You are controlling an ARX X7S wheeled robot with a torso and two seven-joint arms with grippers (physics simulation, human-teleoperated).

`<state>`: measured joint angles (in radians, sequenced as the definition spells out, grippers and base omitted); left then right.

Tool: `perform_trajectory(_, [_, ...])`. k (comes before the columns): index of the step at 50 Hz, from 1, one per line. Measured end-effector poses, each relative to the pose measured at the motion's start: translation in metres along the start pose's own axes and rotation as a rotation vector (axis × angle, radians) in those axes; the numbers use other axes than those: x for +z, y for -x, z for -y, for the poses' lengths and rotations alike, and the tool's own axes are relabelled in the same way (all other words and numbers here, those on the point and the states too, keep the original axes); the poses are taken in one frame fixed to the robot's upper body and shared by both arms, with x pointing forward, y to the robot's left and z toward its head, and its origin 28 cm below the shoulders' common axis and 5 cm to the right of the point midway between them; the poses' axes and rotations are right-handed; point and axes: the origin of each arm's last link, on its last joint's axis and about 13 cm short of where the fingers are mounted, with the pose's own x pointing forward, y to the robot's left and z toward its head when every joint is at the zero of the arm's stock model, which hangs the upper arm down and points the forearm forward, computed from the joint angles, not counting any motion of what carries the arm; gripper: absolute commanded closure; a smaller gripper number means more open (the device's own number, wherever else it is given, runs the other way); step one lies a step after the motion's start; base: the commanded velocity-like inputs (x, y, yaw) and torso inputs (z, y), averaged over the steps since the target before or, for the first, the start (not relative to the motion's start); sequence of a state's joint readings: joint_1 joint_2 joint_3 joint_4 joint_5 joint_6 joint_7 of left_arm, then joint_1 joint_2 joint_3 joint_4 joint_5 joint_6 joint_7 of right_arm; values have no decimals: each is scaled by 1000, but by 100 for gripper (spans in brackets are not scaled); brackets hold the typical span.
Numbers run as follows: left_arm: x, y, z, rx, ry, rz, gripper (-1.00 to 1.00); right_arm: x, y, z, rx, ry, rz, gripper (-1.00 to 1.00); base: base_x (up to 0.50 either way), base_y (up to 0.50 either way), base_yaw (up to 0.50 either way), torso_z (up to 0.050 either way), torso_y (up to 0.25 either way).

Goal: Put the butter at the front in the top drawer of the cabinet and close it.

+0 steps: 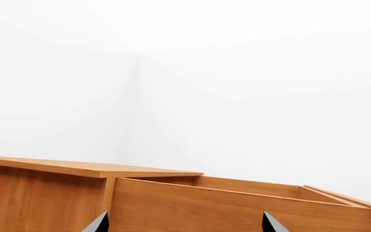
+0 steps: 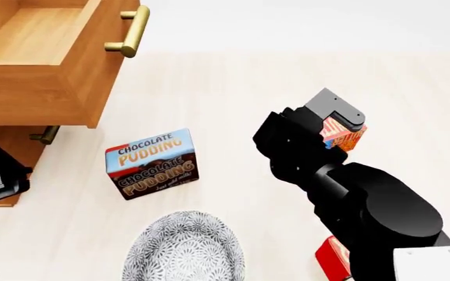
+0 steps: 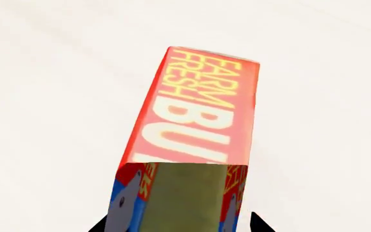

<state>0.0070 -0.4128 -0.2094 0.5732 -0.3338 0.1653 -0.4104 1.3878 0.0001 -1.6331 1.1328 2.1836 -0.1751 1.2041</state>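
Observation:
The butter, a red-orange carton lettered "FARM FRESH BUTTER", lies flat on the pale floor. My right gripper hangs over one end, open, one fingertip on each side and a small gap showing. From the head, the same butter peeks out under my right gripper. The top drawer of the cabinet is pulled out at upper left, with nothing in the part I see. My left gripper is open with nothing in it, close to the drawer's wooden side.
A "Chocolate Pudding" box stands left of centre. A patterned bowl sits below it. A second red carton shows at the bottom edge, half hidden by my right arm. Brass handles stick out from the drawers.

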Motion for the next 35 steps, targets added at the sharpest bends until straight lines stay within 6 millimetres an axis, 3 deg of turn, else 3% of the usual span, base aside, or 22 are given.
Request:
perform_trajectory(4, [0,0,0,1,-1,-1,-100,-1,-1,1,6,4,-11,-100,0,0,0,0,0])
perform_trajectory(5, [0,0,0,1,-1,-1,-100,-2,-1,1,7,5,-15,100,0,0,0,0,0])
perform_trajectory(35, [4,2,-1,-5,10,-1,-100,2,0,0,34,6,-1,100,2,0,0,0,-2])
